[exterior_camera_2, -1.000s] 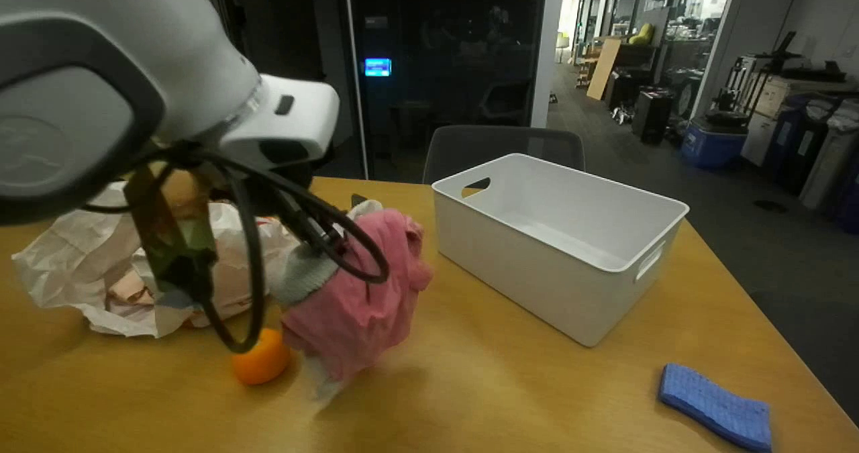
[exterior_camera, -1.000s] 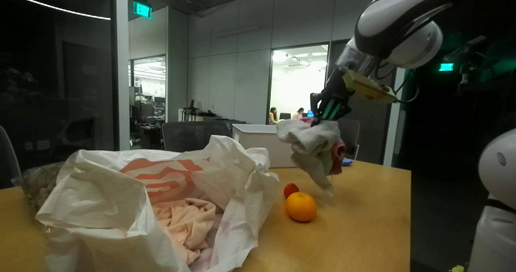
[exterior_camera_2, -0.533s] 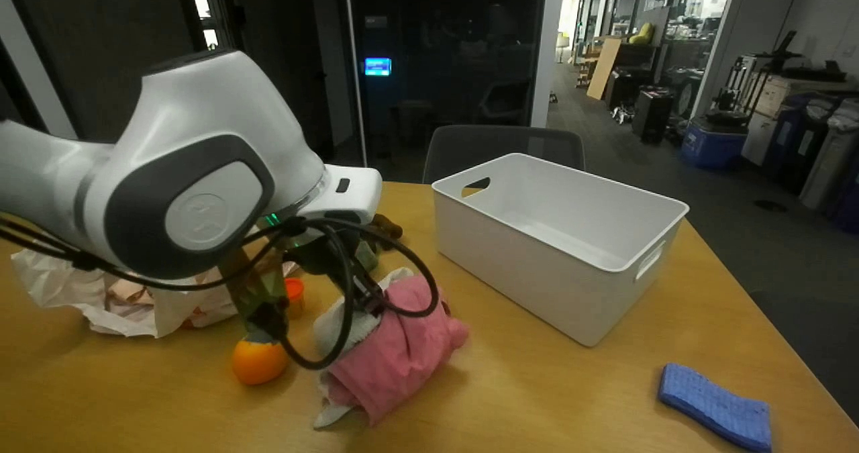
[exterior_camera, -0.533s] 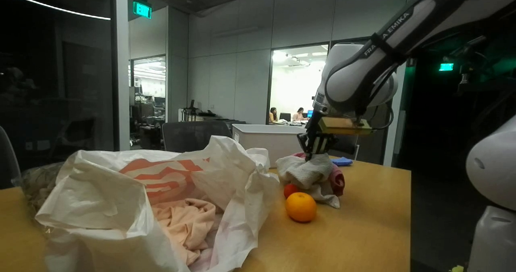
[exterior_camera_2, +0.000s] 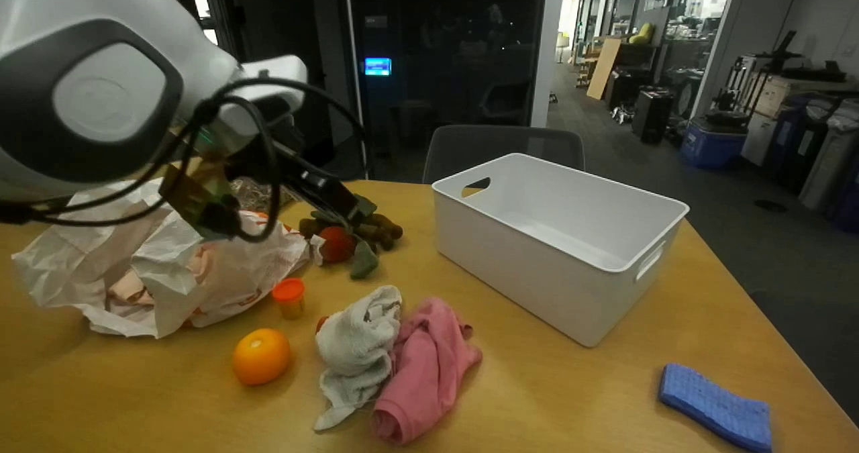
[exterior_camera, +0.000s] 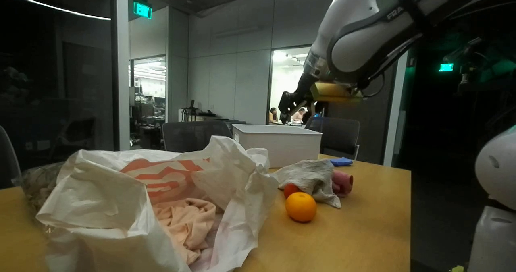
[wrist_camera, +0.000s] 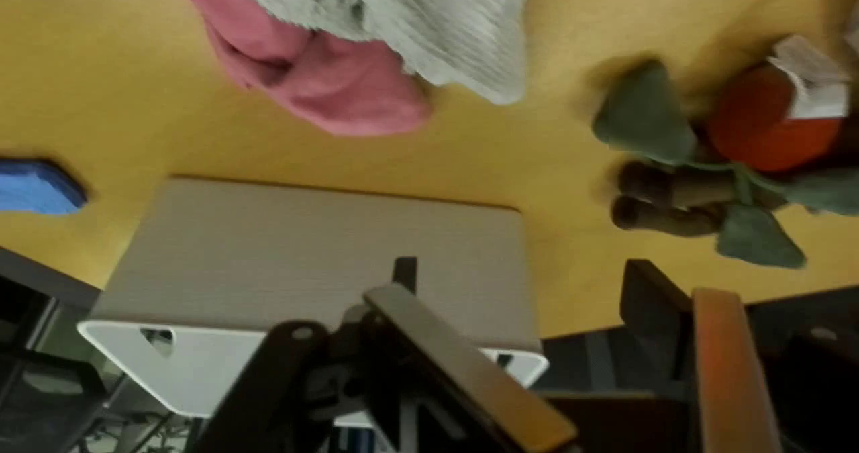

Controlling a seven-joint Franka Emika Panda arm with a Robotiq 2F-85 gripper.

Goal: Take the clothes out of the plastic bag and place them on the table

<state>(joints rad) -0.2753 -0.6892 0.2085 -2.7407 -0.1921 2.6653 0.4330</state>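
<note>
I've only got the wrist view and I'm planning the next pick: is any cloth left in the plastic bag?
Observer: Yes. In an exterior view, peach cloth shows inside the plastic bag, through its open mouth.
Operator: The top of my picture cuts off the grey cloth. What stands near that hidden side?
Observer: An orange sits on the table, with a gap between it and the grey cloth in an exterior view.
Operator: Anything closer to the grey cloth than that?
Observer: Yes, a red round thing peeks out at the cloth's edge, partly hidden in both exterior views. Whether the cloth rests on it, I can't tell.
</note>
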